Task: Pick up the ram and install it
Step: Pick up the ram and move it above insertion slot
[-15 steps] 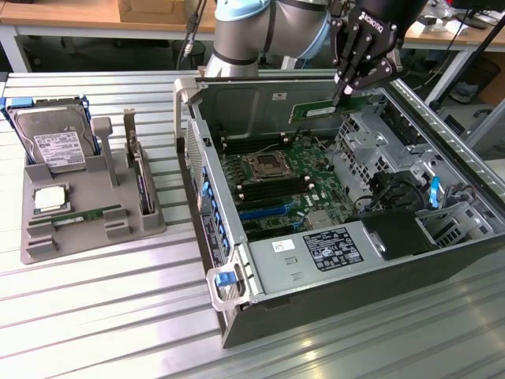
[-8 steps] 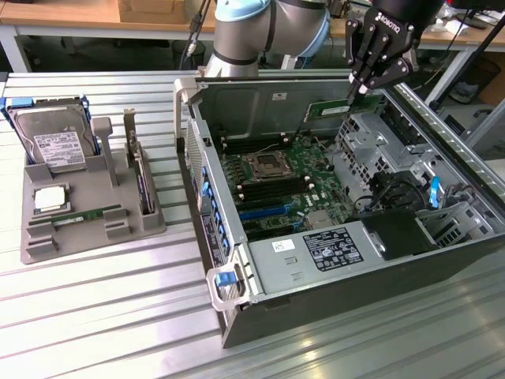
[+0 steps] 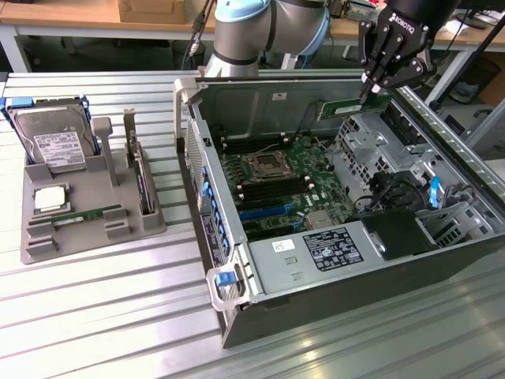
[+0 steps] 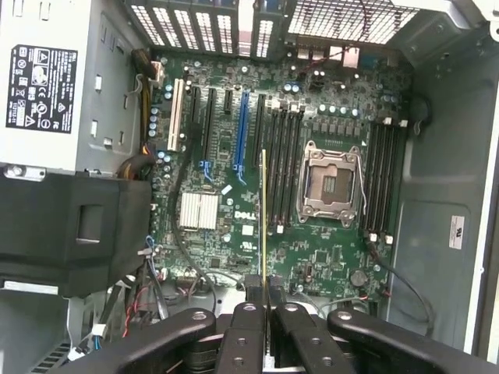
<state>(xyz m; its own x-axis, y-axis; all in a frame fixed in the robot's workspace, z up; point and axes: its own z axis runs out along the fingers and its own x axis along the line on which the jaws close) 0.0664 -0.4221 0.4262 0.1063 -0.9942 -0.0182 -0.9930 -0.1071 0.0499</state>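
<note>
the claw (image 3: 369, 85) is clamped on the ram (image 3: 344, 108), holding it edge-down over the open computer case (image 3: 260, 96) — in the wrist view the stick runs parallel to the black memory slots (image 4: 281, 171), presumably so it can seat straight. a twin stick (image 3: 87, 215) lies in the grey tray (image 3: 95, 237) on the slatted metal counter (image 3: 118, 316); a wooden workbench (image 3: 79, 12) stands behind.

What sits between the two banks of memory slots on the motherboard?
The processor socket, flanked by the slot banks. The wrist view shows it plainly, with the ram held edge-on in the gripper.
</note>
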